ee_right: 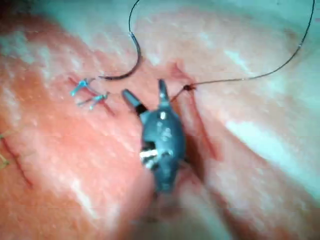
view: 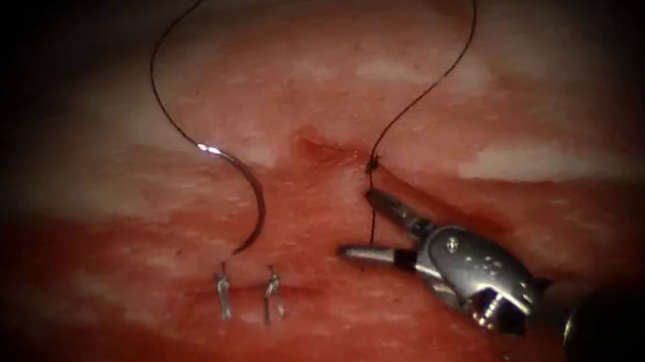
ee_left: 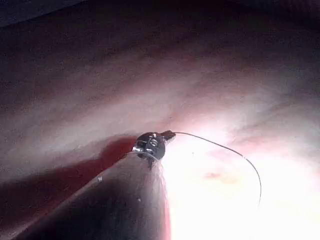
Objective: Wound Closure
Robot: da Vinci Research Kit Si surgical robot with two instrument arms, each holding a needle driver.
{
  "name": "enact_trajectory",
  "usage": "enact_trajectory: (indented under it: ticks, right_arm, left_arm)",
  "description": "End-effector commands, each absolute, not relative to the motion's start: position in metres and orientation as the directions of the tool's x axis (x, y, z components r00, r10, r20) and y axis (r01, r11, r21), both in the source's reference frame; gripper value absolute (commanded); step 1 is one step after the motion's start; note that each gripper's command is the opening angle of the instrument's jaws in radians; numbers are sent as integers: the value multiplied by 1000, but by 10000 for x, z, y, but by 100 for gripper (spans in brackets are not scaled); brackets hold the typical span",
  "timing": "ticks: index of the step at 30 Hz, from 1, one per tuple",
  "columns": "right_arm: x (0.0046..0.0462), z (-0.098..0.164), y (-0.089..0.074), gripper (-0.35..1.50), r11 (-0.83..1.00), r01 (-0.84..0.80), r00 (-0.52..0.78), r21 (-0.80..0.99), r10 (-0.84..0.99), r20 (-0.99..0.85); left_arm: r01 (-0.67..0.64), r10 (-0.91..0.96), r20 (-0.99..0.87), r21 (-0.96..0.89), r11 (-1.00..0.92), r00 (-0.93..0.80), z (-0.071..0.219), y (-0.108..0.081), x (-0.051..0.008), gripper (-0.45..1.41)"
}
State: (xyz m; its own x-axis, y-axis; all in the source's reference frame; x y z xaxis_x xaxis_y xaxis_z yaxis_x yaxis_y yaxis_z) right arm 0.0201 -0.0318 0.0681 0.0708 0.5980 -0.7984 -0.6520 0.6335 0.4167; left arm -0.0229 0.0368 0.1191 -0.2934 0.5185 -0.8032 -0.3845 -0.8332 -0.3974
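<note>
One curved needle (view: pixel 250 198) lies free on the tissue (view: pixel 194 354) left of centre in the endoscope view, on the left side of the cut (view: pixel 326 149); it rests on the surface, not driven in, and neither tool holds it. Its blunt end points up, where the thread (view: pixel 165 67) leaves it, arcs to the top of the frame, re-enters at upper right and drops to a small knot (view: pixel 371 165) at the right edge of the cut. From the knot a short strand runs down between the jaws of the right arm's tool (view: pixel 359 226), which enters from the lower right. Those jaws are spread apart, one either side of the strand, gripping nothing. Two small tied stitches sit in the tissue just below the needle's tip, lower left of centre, across a short slit.

Right wrist view: same spread jaws (ee_right: pixel 145 95), needle (ee_right: pixel 127 70) and tied stitches beside them, knot (ee_right: pixel 187 88) just off one jaw.

Left wrist view: left arm's tool (ee_left: pixel 152 145) seen end-on over brightly lit tissue; cannot tell how its jaws stand. A thin curved strand runs from its tip; whether it is gripped cannot be told.
</note>
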Motion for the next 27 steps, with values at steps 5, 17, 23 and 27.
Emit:
enact_trajectory:
  ticks: [5, 17, 23, 27]
  right_arm:
    - [184, 698, -294, 106, 555, -725, 53, 407, 634, -772]
    - [176, 750, -278, 104, 276, -737, -124, 617, 842, -524]
    - [168, 781, -262, 108, 273, -751, -114, 602, 844, -524]
    - [164, 789, -262, 110, 277, -752, -108, 598, 844, -526]
  left_arm:
    - [-378, 544, -796, -433, -819, -267, 1151, 357, -216, -45]
    - [-374, 561, -822, -492, -786, -98, 1064, 348, -181, -45]
    - [-349, 552, -829, -546, -762, 90, 1030, 352, -162, -45]
    - [-336, 554, -819, -570, -750, 151, 1010, 357, -148, -45]
